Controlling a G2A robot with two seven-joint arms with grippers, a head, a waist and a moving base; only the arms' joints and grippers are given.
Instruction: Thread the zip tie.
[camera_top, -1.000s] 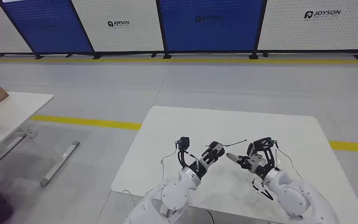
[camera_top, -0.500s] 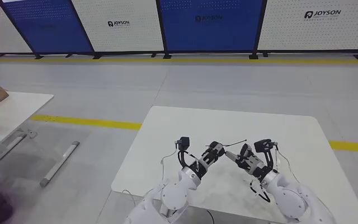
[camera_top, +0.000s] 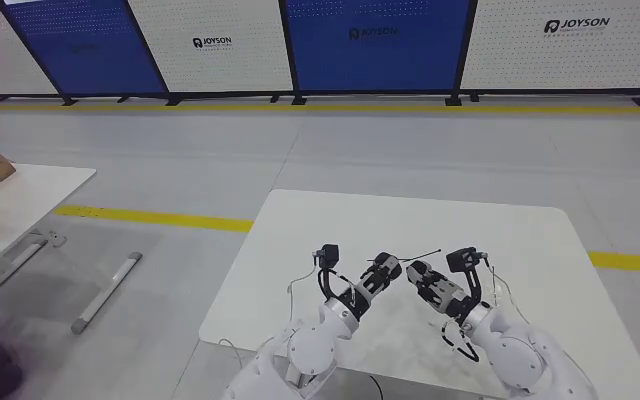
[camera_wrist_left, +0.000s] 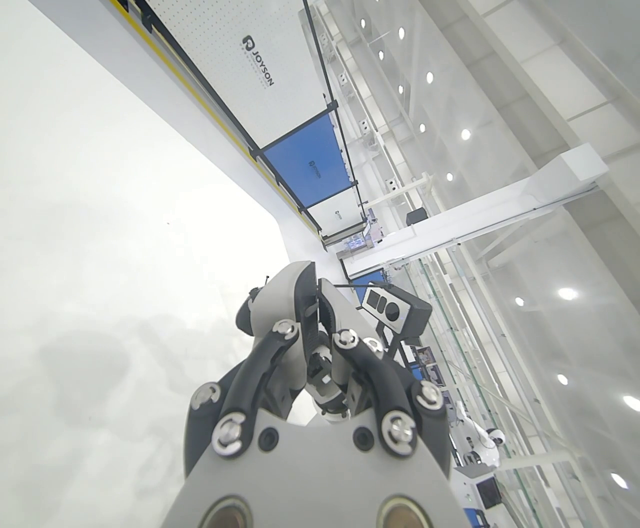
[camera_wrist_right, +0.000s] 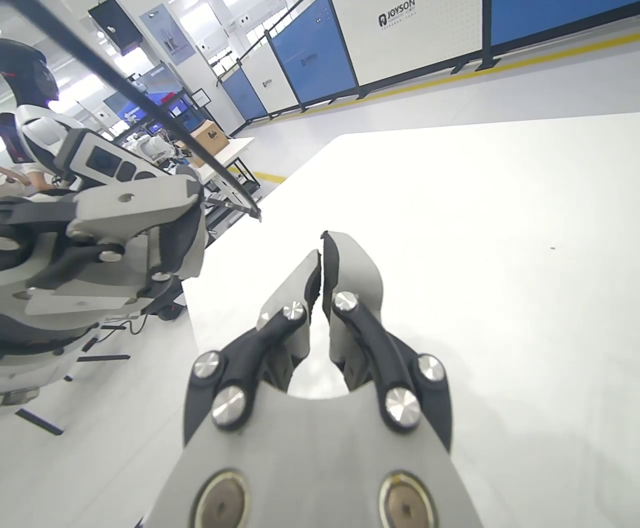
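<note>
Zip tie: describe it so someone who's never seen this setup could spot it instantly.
Look at the white table, on the robot's side, where the two hands meet. The zip tie is the thin black strip sticking out of the left hand. The shut right hand beside it holds nothing.

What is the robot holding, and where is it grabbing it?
The left gripper pinches the black zip tie along its thin strap, a long stretch sticking out free. The right gripper holds nothing.
</note>
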